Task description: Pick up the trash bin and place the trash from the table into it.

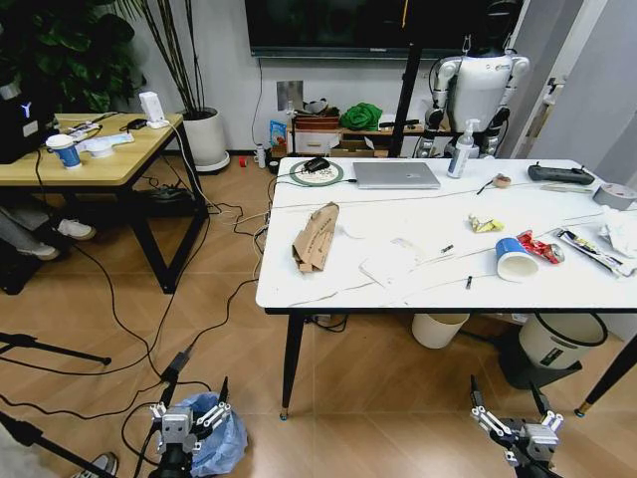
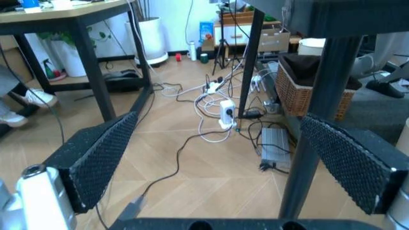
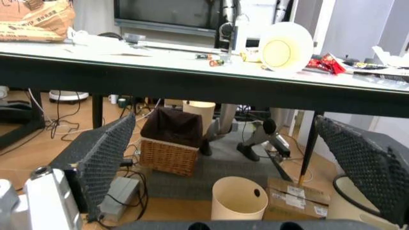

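Litter was all still on the table [image 1: 418,294] and the trash bin [image 1: 214,430] sat on the floor below its near left corner, its blue bag slumped just beside my left claw [image 1: 177,423]. That claw hung low by the bag with its fingers spread apart and nothing between them. From its wrist camera I saw only floor, cables and a black table leg [image 2: 314,129] between the pads, so I judged the bin lay off to one side of my reach, though the view was poor for that.

On the tabletop, going across, lay the brown cardboard packet [image 1: 316,237] toward the left edge, the white paper sheet [image 1: 390,264] near the middle, the yellow wrapper [image 1: 486,224], then the blue-white paper cup [image 1: 515,260] on its side near the front edge with the red wrapper [image 1: 540,247] touching it, and tissues [image 1: 622,231] at the right edge. The silver laptop [image 1: 395,174] sat at the back.

My right claw [image 1: 520,430] hung low in front of the table's right half, also parted and empty.

I judged the risks thus: the liner was loose and baggy, so a pinch on plastic alone could lift the bag out and leave the bin. The floor cables near it could snag. The tipped cup could roll off the front edge if nudged.
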{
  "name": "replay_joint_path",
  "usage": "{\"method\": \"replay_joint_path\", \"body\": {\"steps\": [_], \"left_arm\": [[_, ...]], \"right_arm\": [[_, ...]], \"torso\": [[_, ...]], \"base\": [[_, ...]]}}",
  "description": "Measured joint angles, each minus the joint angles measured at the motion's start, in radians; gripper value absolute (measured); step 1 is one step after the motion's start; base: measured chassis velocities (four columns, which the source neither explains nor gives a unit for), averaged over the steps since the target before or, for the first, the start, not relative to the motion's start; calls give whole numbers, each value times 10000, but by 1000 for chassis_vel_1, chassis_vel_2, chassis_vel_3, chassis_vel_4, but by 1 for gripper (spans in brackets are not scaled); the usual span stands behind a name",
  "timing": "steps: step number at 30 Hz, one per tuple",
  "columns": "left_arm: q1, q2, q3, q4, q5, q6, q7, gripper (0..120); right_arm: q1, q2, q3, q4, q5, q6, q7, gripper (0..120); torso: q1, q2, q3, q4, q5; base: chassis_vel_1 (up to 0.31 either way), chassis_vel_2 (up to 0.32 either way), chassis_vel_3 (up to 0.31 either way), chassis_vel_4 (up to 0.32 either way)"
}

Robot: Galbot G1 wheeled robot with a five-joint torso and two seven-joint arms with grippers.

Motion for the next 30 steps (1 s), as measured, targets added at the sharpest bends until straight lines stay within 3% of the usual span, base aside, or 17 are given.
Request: {"method": "replay_joint_path", "body": {"steps": [19, 30], "left_arm": [[63, -12, 64, 84, 15, -245, 234, 100], [51, -38, 133, 90, 19, -203, 289, 100]], "right_arm": [[23, -1, 11, 112, 67, -59, 30, 100], [22, -1, 39, 214, 171, -148, 40, 100]], "torso": [[-2, -9, -3, 0, 0], [-207, -459, -251, -1, 0]], "base": [[0, 0, 0, 0], [0, 0, 0, 0]]}}
